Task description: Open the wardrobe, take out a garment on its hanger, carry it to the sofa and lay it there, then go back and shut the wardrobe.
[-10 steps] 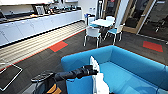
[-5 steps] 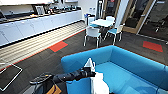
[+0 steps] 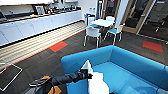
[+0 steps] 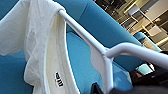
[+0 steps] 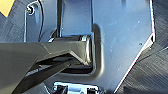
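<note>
The white T-shirt (image 3: 96,80) hangs on its thin white hanger (image 4: 100,47) over the near end of the turquoise sofa (image 3: 130,62), just inside the armrest corner and above the seat cushion; in the left wrist view its dark neck label (image 4: 59,83) faces the camera with blue upholstery right behind. The left end effector (image 3: 87,74) reaches in over the sofa's near arm and is closed on the hanger, carrying the shirt. Compared with a second ago, the sofa sits in the same place in the head view and the whole room has stayed with it, so the camera has not moved; the shirt now hangs further over the seat. I judge the carry nearly finished, with the garment not yet laid down. The right end effector is idle; whether it is open or closed I cannot tell. Beyond the backrest stand white-and-teal chairs (image 3: 92,33) around a small table (image 3: 102,22), with a long counter (image 3: 37,23) further off.
</note>
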Tool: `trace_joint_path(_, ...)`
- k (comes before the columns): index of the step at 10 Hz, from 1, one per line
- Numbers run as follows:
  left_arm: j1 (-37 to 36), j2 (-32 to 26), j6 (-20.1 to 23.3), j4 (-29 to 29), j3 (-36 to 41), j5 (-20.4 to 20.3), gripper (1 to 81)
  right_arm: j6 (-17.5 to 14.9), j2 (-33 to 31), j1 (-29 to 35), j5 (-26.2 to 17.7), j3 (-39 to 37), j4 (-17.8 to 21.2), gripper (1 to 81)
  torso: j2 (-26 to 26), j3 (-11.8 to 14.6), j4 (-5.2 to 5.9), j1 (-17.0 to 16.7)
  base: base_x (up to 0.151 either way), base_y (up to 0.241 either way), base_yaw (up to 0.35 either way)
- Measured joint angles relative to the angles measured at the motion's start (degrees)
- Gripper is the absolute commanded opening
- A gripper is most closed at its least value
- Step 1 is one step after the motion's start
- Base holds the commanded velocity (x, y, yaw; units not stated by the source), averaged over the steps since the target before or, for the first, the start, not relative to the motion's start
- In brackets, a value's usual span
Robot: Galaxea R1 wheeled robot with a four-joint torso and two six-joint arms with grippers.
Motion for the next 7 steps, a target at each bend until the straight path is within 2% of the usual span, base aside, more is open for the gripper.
trace_joint_path(4, 0.13, -5.41, 0.0, 0.11, 0.63, -0.55, 1.0, 0.02, 0.0, -0.02, 0.0, 0.0, -0.02, 81.1, 0.0, 0.0, 0.0, 0.0, 0.0, 0.0, 0.0)
trace_joint_path(7, 2.06, -7.5, 0.21, 0.5, 5.94, -0.89, 1.0, 0.0, 0.0, 0.0, 0.0, 0.0, -0.04, 81.1, 0.0, 0.0, 0.0, 0.0, 0.0, 0.0, 0.0)
